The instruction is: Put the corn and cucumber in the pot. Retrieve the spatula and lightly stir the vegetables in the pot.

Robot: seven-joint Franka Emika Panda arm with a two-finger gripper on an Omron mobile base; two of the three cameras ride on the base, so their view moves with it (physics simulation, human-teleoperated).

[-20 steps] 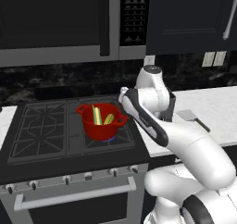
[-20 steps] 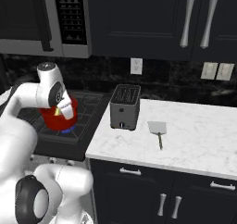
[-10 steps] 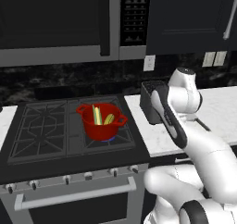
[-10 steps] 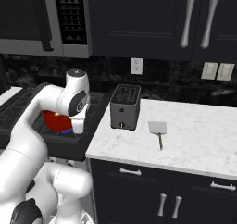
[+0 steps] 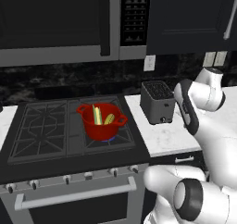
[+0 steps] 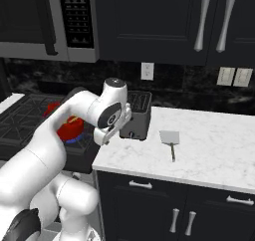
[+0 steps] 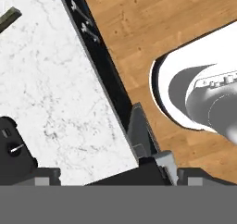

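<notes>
**Vegetables in the pot, spatula lying on the counter, arm over the counter's edge**

No brand, label or writing can be read anywhere here; the panel of small markings beside the microwave (image 5: 55,24) door is too fine to make out.

The gripper (image 7: 111,174) has its jaws spread as wide as they go, one dark tip at each lower corner of the hand view, and nothing sits between them. It touches nothing. Below it lies the white marble counter (image 7: 51,89), the counter's dark front edge and a stretch of wooden floor (image 7: 152,24) beyond.

On the gas stove (image 5: 41,130) stands the red pot (image 5: 102,122), on the right-hand front burner. Inside it the corn (image 5: 109,119) and the cucumber (image 5: 96,115) lean side by side, neither poking up above the rim, the yellow cob to the left of the green piece.

The spatula (image 6: 171,141) lies flat on the counter (image 6: 219,145) to the right of the toaster (image 6: 136,115), its pale square blade toward the wall and its thin dark handle pointing toward the counter's front edge. It lies apart from the toaster and well apart from the pot (image 6: 69,127), which from the right side is partly hidden behind the white arm. In the hand view a dark strip at the top left corner may be the handle's end; I cannot tell for sure.
</notes>
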